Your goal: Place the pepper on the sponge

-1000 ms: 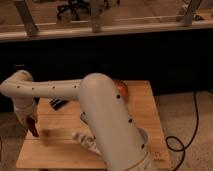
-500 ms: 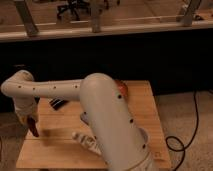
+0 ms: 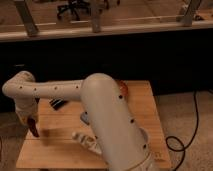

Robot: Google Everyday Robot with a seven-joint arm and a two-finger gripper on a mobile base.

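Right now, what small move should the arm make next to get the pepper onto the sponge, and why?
Probably swing toward the sponge: the pepper hangs at the gripper near the edge of the table, while the sponge lies mid-table beside the arm.

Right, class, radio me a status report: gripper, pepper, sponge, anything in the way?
Gripper low at table left edge. Pepper at its tip, not yet on sponge, mid-table beside arm. Black block lies farther back, off the path.
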